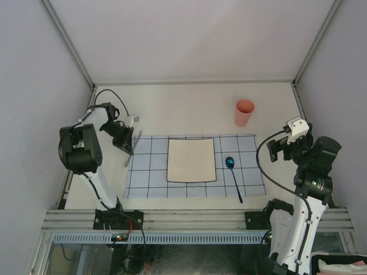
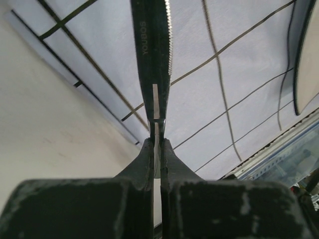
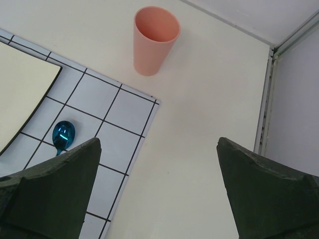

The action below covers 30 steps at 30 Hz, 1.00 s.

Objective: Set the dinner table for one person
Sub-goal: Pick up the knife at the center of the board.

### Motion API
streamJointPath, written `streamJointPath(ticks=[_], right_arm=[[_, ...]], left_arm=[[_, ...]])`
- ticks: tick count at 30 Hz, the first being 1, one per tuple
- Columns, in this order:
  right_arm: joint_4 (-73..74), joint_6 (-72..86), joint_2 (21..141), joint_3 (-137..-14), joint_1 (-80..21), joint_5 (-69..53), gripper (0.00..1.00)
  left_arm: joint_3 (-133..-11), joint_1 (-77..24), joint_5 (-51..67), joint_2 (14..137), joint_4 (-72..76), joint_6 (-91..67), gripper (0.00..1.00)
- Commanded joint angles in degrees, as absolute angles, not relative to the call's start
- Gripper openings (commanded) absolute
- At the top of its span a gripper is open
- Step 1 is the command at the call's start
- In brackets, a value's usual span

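Off-white dinner table (image 1: 189, 103), centre left: left gripper (image 2: 158, 144) bent low, clamped on a knife (image 2: 149, 45) jutting past its fingers (image 2: 144, 159) over the cloth (image 1: 246, 166). Right gripper (image 3: 158, 144) hovers wide open.

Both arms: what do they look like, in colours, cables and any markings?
The left arm and right arm match: white links between bulky black joint housings, with a black cable looping loosely along each. A white mount sits near each wrist. In the wrist views the left gripper and right gripper have matt black, wedge-shaped jaws, and the left ones are scuffed with pale flecks. No markings are legible.
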State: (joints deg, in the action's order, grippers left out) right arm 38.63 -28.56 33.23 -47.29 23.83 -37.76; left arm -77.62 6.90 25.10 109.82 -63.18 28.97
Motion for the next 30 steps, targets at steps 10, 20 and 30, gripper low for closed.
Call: streamJointPath(ticks=[10, 20, 30], right_arm=[[37.1, -28.5, 32.9, -47.3, 23.4, -37.7, 1.00], [35.5, -27.3, 33.7, -46.8, 25.4, -38.2, 1.00], [34.7, -27.7, 33.5, -46.1, 26.5, -38.1, 1.00]], left_arm=[[-72.6, 4.4, 33.7, 105.4, -55.6, 20.0, 0.00], [-66.8, 2.9, 28.5, 101.8, -48.9, 15.3, 0.00], [-65.3, 1.9, 34.1, 101.4, -48.7, 11.0, 0.00]])
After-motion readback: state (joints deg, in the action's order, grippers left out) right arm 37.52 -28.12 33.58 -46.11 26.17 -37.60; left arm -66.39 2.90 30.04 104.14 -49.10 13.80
